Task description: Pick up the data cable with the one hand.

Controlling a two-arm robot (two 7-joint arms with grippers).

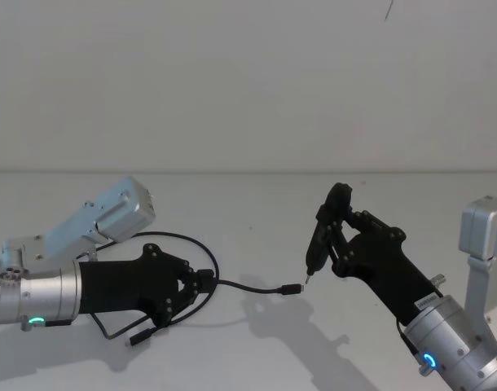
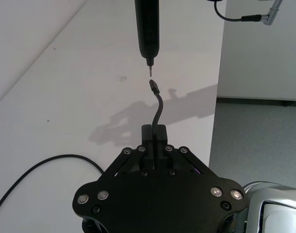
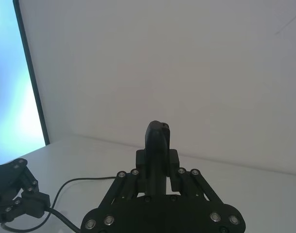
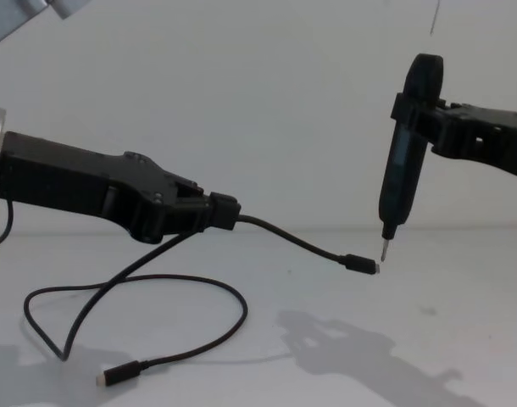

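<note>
The data cable [image 4: 157, 280] is showing plain black along its whole length — plugs included, save for their light metal tips. The left gripper [image 1: 206, 285] is showing matte black on a silver arm [image 1: 37, 295] glowing with a green ring, and the right gripper [image 1: 334, 244] is black too — as is the pen-shaped tool [image 4: 407, 153], tipped in silver metal. The table [image 1: 257, 342] is looking plain white.

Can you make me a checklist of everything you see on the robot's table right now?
Surface: white table, bare around the cable.
Job's things: black data cable, one end lifted off the table, the rest looped on it, far plug lying flat.
Clutter: nothing seen.
Grippers: left claw shut on the cable near its raised plug; right claw shut on a black pen tool, tip close to that plug.
Cables: a thin wire hanging in the left wrist view.
Surroundings: plain white wall.
</note>
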